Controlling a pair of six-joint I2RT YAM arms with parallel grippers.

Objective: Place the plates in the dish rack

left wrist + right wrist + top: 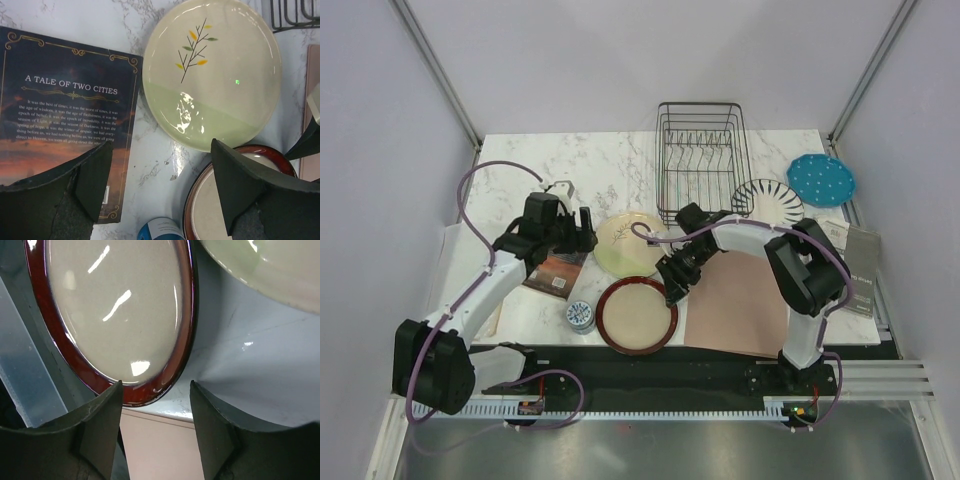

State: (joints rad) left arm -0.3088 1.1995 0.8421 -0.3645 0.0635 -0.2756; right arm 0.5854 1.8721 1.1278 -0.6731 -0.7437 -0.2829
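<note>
As the top view shows, four lie on the surface [520, 190]: sprig plate [630, 243], red-rimmed plate [637, 316] mid-front; striped plate [767, 200], teal plate [821, 180] toward the right edge by one wire rack [700, 160]. Left wrist: left hand [161, 147] apart. Right wrist: right hand [155, 385] apart, astride the red rim.

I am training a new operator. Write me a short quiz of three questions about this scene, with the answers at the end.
1. How many plates stand in the dish rack?
2. In the right wrist view, which plate's rim lies between the open fingers of the right gripper?
A. the teal dotted one
B. the red-rimmed plate
C. the black-striped one
3. True or false: the left gripper is open and holds nothing.

Key: 1. None. 2. B. 3. True.
</note>
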